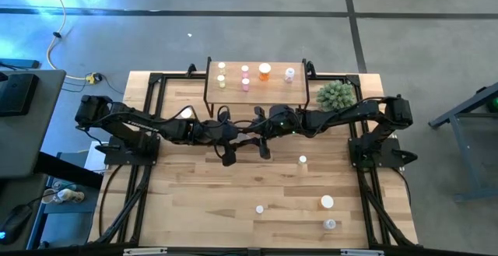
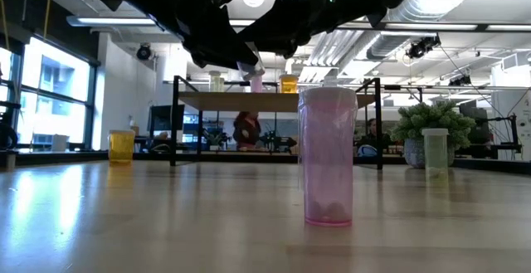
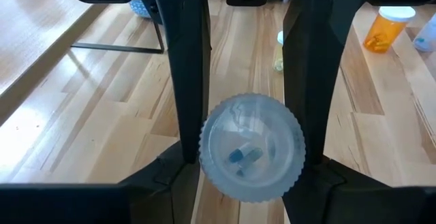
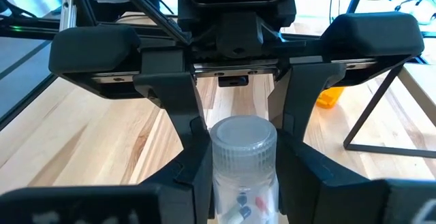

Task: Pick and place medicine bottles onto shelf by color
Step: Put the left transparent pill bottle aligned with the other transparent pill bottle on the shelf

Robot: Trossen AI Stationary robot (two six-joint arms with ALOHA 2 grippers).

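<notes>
A clear medicine bottle [image 4: 244,183] with a white ribbed cap and a few pills inside is held in the air between both grippers over the table's middle. It lies roughly level, cap toward the left arm. My left gripper [image 3: 251,173] and my right gripper [image 4: 244,190] face each other, both shut on it; in the high view they meet, left [image 1: 241,134] and right [image 1: 253,130]. The shelf [image 1: 233,92] stands at the far edge. It carries yellowish [image 1: 222,73], pink [image 1: 245,77], orange [image 1: 265,71] and pale [image 1: 289,74] bottles. My left gripper pinches the bottle's cap [image 4: 244,134] between its two fingers [image 4: 193,125], coming level from the table's left along the bottle's axis. The bottle is clear of the table. My right gripper pinches the clear body [image 4: 245,207] below the cap between its two fingers [image 4: 194,180], coming level from the table's right. Seen end-on in the left wrist view, the cap [image 3: 252,149] sits between its fingers [image 3: 187,81].
Loose bottles stand on the table's near right: a small one [image 1: 303,159], one [image 1: 260,208], a wide-capped one [image 1: 327,201] and a pale one [image 1: 331,224]. A yellow bottle [image 2: 122,146] stands at the left. A potted plant [image 1: 336,94] stands beside the shelf's right end.
</notes>
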